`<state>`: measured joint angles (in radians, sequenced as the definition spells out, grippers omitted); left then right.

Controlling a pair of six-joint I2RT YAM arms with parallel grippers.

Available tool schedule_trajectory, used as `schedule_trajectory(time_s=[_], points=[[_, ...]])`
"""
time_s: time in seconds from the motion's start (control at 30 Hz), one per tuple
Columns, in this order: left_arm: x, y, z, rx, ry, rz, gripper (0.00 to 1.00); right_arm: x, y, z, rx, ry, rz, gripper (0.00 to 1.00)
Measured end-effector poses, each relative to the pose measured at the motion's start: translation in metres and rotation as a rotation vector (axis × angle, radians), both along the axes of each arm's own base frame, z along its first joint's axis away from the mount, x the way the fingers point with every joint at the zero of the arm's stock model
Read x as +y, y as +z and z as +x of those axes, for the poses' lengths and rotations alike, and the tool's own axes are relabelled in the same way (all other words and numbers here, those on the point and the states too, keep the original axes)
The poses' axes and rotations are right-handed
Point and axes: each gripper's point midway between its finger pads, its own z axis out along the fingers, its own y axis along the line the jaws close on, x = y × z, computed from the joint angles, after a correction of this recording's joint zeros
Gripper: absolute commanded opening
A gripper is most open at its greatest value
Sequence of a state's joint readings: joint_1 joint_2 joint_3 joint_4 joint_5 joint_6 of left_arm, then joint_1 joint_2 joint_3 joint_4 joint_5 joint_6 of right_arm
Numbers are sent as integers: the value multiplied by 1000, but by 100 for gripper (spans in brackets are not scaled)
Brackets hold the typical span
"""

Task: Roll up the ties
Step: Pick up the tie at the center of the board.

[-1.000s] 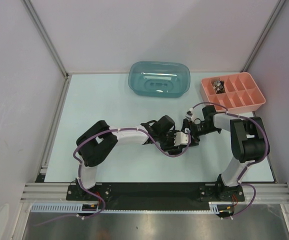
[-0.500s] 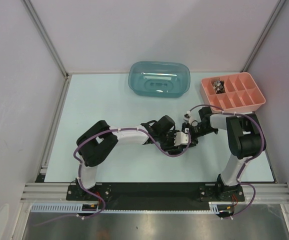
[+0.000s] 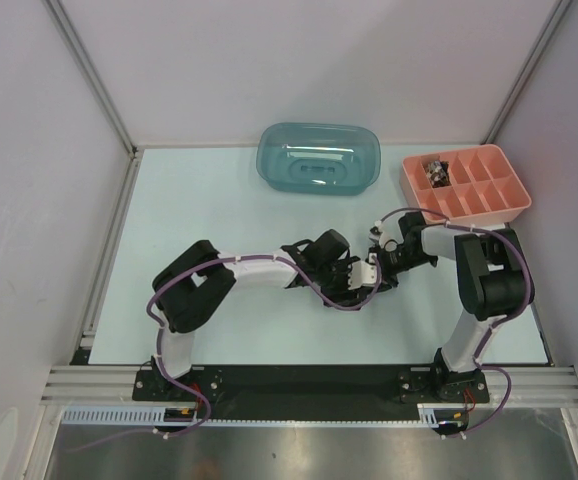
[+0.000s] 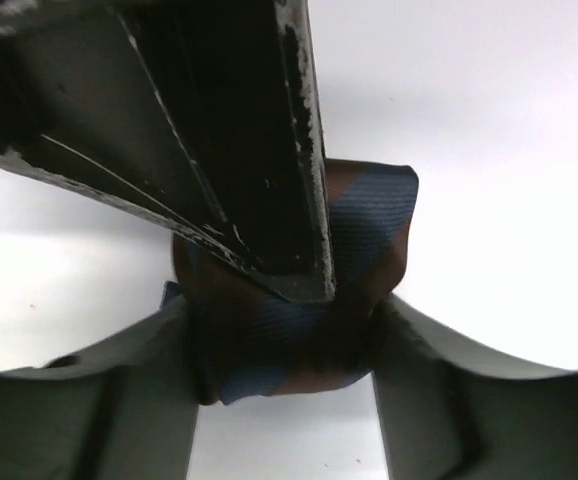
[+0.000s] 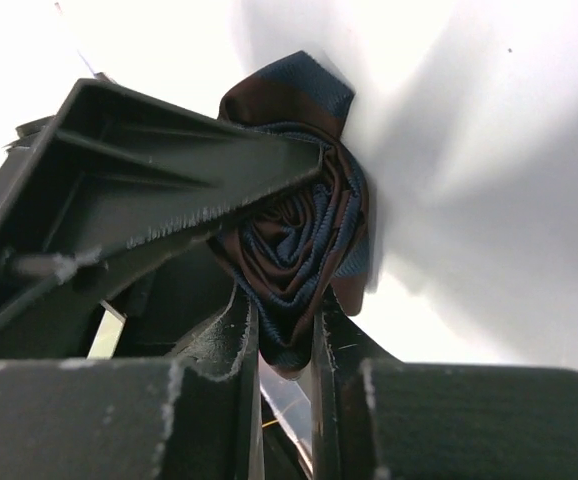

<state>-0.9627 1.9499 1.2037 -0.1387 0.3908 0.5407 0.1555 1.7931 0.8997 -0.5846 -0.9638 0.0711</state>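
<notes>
Right gripper [image 5: 283,330] has closed beside the left gripper [image 4: 284,325]. It pinches the tie [image 5: 304,215] between them, a tight maroon-and-blue striped coil. Each gripper's dark finger crowds the other's view. Well beyond them on the surface [image 3: 209,200] sit a teal tub [image 3: 318,158] and a pink tray [image 3: 466,184].

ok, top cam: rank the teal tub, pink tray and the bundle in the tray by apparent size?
1. teal tub and pink tray: the footprints look about alike, so I'm not ranking them.
2. dark bundle in the tray's far-left compartment: clearly smallest.
</notes>
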Motion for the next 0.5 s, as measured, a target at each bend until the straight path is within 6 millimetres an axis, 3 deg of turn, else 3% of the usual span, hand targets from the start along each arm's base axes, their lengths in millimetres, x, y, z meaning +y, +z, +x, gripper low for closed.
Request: schedule_trajectory(time_s=[0.1,0.23,0.43,0.5], points=[[4,3,-1,30,26,3,100,-1,4,3,-24,1,-23,0],[18,17,-1,55,64,5,100,-2,8,7,-45,5,-45,0],[35,75,9,37,118,-78,99,-5,21,17,-88,14,-77,0],[45,95,14,26,145,-104,99,-8,34,28,-124,16,-91,0]])
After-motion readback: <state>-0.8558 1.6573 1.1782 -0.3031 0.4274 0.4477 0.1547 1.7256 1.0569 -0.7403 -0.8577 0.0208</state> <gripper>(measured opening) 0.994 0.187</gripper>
